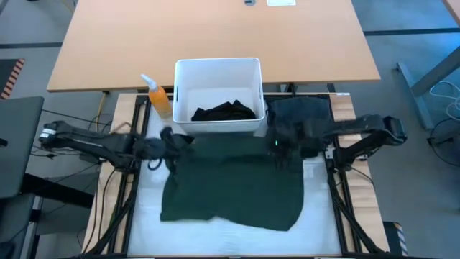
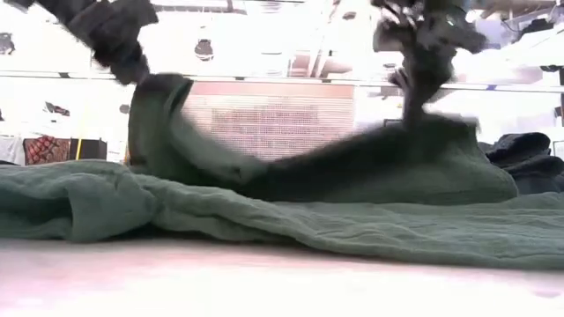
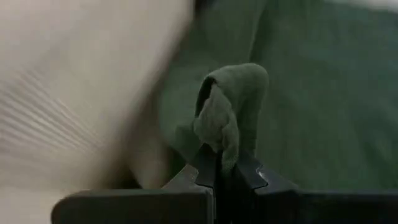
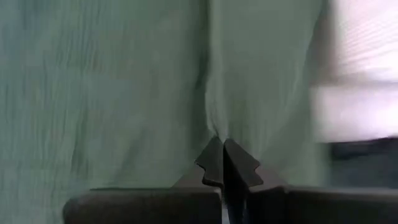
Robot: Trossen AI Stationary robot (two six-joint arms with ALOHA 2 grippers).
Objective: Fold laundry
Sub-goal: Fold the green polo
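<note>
A dark green garment (image 1: 230, 191) lies spread on the white mat, with its far edge raised at two places. My left gripper (image 1: 175, 142) is shut on the far left corner and my right gripper (image 1: 279, 148) is shut on the far right part. In the low view the cloth (image 2: 291, 220) rises in two peaks under the arms, and its near part rests on the table. Black clothing (image 1: 226, 111) lies in the white bin. Another dark garment (image 1: 302, 111) lies by the bin's right side. My left gripper (image 3: 222, 167) pinches a bunched fold of the green garment's far left corner (image 3: 227, 118) between its two fingers; the bunch sticks out past the fingertips. The corner is lifted (image 2: 159, 101) and the cloth slopes down to the table. My right gripper (image 4: 224, 155) pinches the green cloth at a gathered crease (image 4: 217, 127) near the far right edge, coming from above. The cloth there is raised in a peak (image 2: 432, 132), and the rest slopes down onto the table.
The white plastic bin (image 1: 218, 70) stands right behind the garment's far edge, between the two arms. An orange spray bottle (image 1: 158, 97) stands left of the bin. A wooden table (image 1: 215, 36) lies beyond. The white mat (image 1: 230, 241) shows at the near edge.
</note>
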